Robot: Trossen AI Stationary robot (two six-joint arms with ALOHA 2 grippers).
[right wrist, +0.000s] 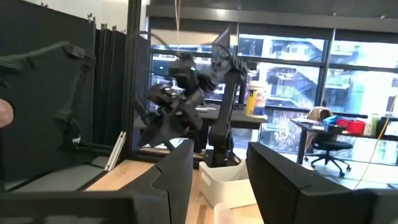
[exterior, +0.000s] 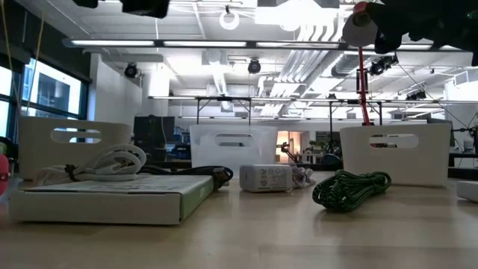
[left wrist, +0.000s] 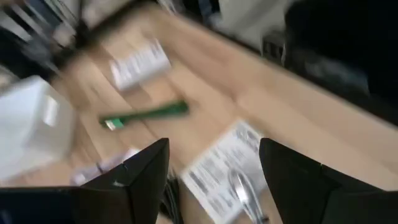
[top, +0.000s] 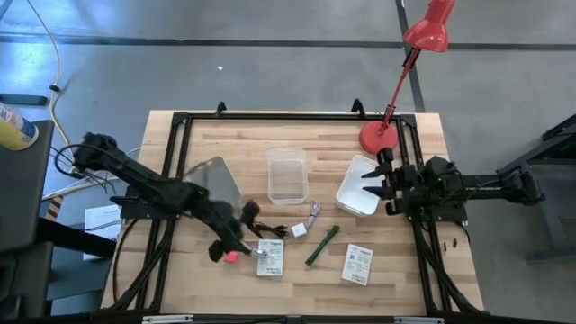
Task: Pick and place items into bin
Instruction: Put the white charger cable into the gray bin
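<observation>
Nearest my low camera lies a flat white printed packet [exterior: 104,196]. I hold the left gripper [top: 236,249] spread over the items at lower centre, ready to pick; the right gripper [top: 373,181], also spread, waits centre-right above the white bin [top: 353,200].

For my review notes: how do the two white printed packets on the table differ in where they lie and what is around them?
The left packet lies under the left claw, with a loop of white cable on top and a pink cube beside it. The right packet lies alone, bare, right of the green stick, far from either claw. Both are flat, white and printed.
</observation>
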